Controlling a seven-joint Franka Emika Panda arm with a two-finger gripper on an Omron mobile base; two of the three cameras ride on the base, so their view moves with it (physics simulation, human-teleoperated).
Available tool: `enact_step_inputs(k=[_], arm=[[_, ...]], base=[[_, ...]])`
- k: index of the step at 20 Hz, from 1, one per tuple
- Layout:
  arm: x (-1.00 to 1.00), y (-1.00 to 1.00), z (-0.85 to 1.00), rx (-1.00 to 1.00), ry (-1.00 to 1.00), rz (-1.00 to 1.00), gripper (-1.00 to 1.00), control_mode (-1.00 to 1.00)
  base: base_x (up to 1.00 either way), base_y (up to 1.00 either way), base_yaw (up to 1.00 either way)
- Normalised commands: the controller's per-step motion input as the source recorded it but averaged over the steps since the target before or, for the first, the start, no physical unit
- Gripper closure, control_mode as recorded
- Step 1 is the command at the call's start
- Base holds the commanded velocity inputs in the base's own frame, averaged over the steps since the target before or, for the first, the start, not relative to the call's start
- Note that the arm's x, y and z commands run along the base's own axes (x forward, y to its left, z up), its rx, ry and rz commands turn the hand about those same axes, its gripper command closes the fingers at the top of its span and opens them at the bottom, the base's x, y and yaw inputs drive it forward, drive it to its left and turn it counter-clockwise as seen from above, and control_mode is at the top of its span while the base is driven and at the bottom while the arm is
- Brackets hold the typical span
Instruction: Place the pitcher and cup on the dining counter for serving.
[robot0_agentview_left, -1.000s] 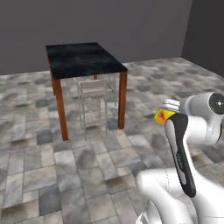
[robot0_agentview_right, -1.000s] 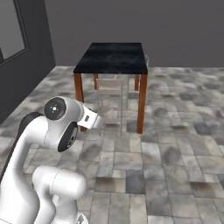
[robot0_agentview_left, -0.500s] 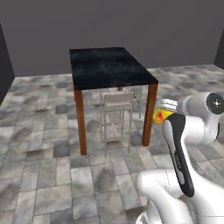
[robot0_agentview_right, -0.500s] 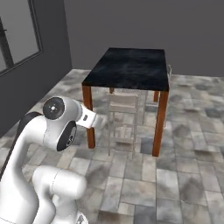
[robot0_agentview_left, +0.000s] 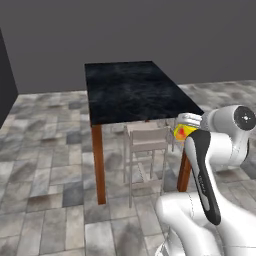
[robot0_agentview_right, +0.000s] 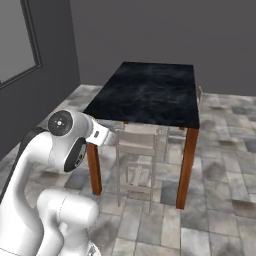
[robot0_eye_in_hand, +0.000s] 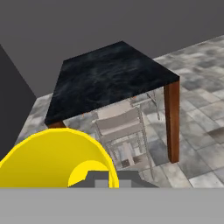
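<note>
**kitchenbot_fan:** While the arm sits folded at the lower right of the left base view, you can spot the cup (robot0_agentview_left: 183, 131) tucked right against the wrist, middle right of the frame, yellow with that red-orange mark facing the camera. Anyone make out what the hand (robot0_eye_in_hand: 105, 179) is doing?

**marble_mike:** Looks to me like it's holding the cup. In the hand view the yellow rim (robot0_eye_in_hand: 57, 159) bulges up from the lower left of the frame, super close to the lens, and a dark bit of the hand pokes up at the bottom center, right against the yellow. Can't see the fingers themselves well enough to say more than that.

**kitchenbot_fan:** And the dining counter (robot0_agentview_left: 132, 90)?

**marble_mike:** Center of the left base view, black veined tabletop on reddish-brown legs (robot0_agentview_left: 98, 162). Same thing upper center in the right base view (robot0_agentview_right: 150, 92) and across the upper middle of the hand view (robot0_eye_in_hand: 105, 78). The cup is well short of it, off its near right corner in the left view, not over the top.

**kitchenbot_fan:** There's a pale chair (robot0_agentview_left: 146, 150) pushed under the near edge too.

**marble_mike:** Yep, shows in the right base view (robot0_agentview_right: 136, 160) and the hand view (robot0_eye_in_hand: 124, 131) as well, slatted back, standing on the grey stone-tile floor (robot0_agentview_left: 45, 200). Dark grey wall (robot0_agentview_left: 125, 30) behind it all.
</note>
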Motion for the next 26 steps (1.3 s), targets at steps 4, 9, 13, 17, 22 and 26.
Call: enact_step_inputs(k=[4,9,13,17,22,26], arm=[[0.0,0.0,0.0,0.0,0.0,0.0,1.0,1.0],[0.0,0.0,0.0,0.0,0.0,0.0,1.0,1.0],[0.5,0.0,0.02,0.0,0.09,0.0,1.0,-1.0],[1.0,0.0,0.0,0.0,0.2,0.0,1.0,-1.0],[0.99,0.0,-0.11,0.0,0.22,-0.03,1.0,-1.0],[0.96,0.0,-0.28,0.0,0.13,-0.03,1.0,-1.0]], base=[[1.0,-0.03,0.01],[0.96,0.0,0.0],[0.46,0.0,0.0],[0.0,0.0,0.0],[0.0,0.0,0.0],[0.0,0.0,0.0]])
